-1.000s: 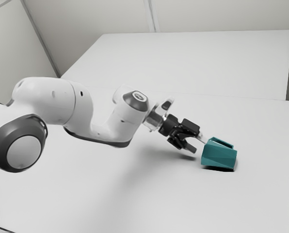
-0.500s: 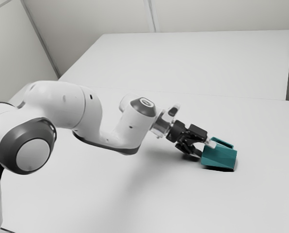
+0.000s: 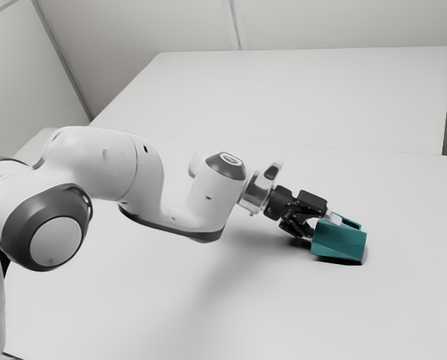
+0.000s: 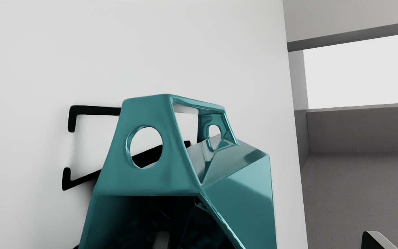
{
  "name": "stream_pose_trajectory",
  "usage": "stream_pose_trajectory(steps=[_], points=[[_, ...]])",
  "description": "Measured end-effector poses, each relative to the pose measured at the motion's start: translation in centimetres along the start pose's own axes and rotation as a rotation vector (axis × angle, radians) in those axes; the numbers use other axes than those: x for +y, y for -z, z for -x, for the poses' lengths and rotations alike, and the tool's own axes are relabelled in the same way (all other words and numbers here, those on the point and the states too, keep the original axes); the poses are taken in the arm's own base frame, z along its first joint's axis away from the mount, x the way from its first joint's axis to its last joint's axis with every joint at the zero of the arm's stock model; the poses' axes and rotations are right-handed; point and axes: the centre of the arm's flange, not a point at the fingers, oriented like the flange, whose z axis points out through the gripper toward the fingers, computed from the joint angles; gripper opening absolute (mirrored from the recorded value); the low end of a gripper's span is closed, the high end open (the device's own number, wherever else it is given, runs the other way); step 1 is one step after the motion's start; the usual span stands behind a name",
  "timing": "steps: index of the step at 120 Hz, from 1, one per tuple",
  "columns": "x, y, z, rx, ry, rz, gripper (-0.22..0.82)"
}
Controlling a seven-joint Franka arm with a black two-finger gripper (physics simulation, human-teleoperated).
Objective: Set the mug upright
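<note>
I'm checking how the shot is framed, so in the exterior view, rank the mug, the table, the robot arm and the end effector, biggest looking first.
1. Table
2. Robot arm
3. Mug and end effector: they look too alike in size to rank.

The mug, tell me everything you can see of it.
The mug is teal, glossy and faceted, with an angular handle pierced by round holes. It lies on its side on the table, handle up, its dark mouth towards the gripper. One fingertip of the open gripper is in the mouth, the other outside; whether either touches it, I cannot tell.
</note>
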Motion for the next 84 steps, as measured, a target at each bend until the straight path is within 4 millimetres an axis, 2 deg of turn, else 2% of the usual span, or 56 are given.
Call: stream_pose_trajectory(steps=[10,20,84], points=[[0.01,-0.01,-0.03,0.006,0.000,0.007,0.60],[0.08,-0.04,-0.03,0.010,-0.003,0.011,0.55],[0.39,-0.22,0.03,0.013,-0.021,0.024,0.07]])
